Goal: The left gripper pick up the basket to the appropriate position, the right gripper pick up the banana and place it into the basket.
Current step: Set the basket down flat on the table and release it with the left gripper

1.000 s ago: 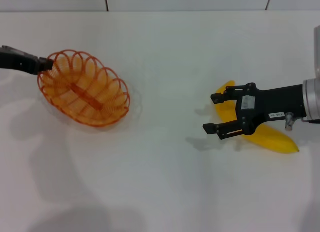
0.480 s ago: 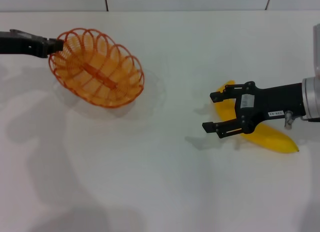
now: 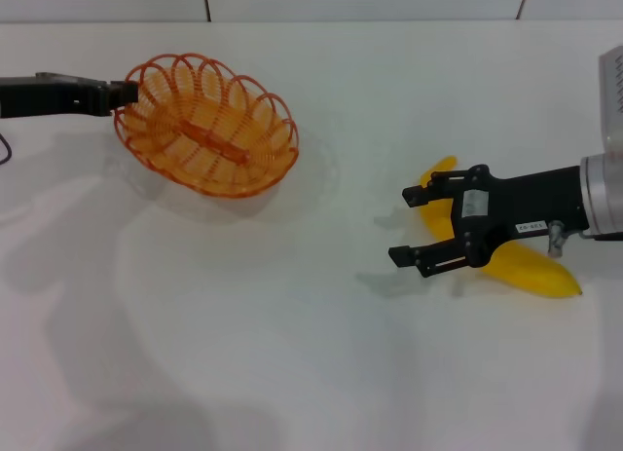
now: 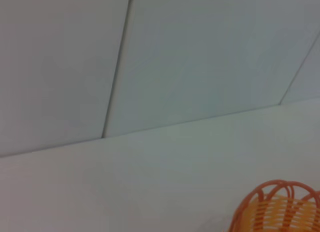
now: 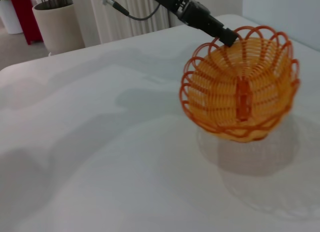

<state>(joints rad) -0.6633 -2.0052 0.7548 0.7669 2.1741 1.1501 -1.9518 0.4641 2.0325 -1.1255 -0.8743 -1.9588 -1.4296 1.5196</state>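
Note:
The orange wire basket (image 3: 207, 124) hangs tilted above the white table at the far left, held by its rim. My left gripper (image 3: 125, 91) is shut on that rim at the basket's left end. The basket also shows in the right wrist view (image 5: 239, 91), with the left gripper (image 5: 227, 37) on its rim, and in the left wrist view (image 4: 277, 208). The yellow banana (image 3: 516, 261) lies on the table at the right. My right gripper (image 3: 409, 225) is open just above the banana's left part, fingers pointing left.
The white table (image 3: 292, 324) spreads around both things. A tiled wall (image 3: 360, 1) runs along its far edge. In the right wrist view a beige pot (image 5: 59, 25) and a radiator (image 5: 132, 14) stand beyond the table.
My left gripper has carried the basket to the right and a little farther back, off the table. My right gripper has shifted slightly left over the banana.

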